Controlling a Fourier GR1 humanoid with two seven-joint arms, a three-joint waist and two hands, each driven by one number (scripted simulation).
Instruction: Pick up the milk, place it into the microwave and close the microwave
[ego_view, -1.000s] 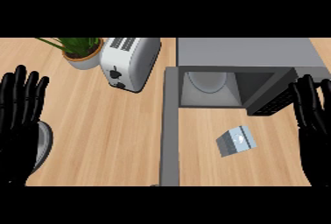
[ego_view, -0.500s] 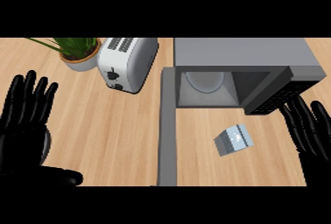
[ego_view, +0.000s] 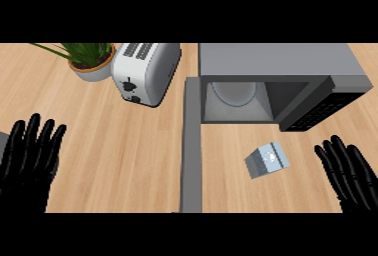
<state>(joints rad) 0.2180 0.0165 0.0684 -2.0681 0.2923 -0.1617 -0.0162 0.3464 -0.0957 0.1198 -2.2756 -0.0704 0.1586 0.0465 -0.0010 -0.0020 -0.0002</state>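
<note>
Milk, in a small grey and white carton, was seen lying on its side on the wooden counter, tilted a little and untouched by either hand. It was placed just near of the microwave, to the right of a grey strip that ran from near to far across the counter.

The microwave was set at the far right, its door swung open at the left and its cavity exposed, with a pale round plate visible on the floor inside. The carton was outside the cavity, apart from the door's near edge.

The right hand was shown at the near right edge, to the right of the carton and apart from it, its fingers straight, spread and holding nothing. The left hand was found at the near left edge, well apart from the carton, fingers likewise straight and spread, nothing grasped.

Farther left, a white toaster was stood just left of the microwave, and a potted plant was placed at the far left beside the toaster.
</note>
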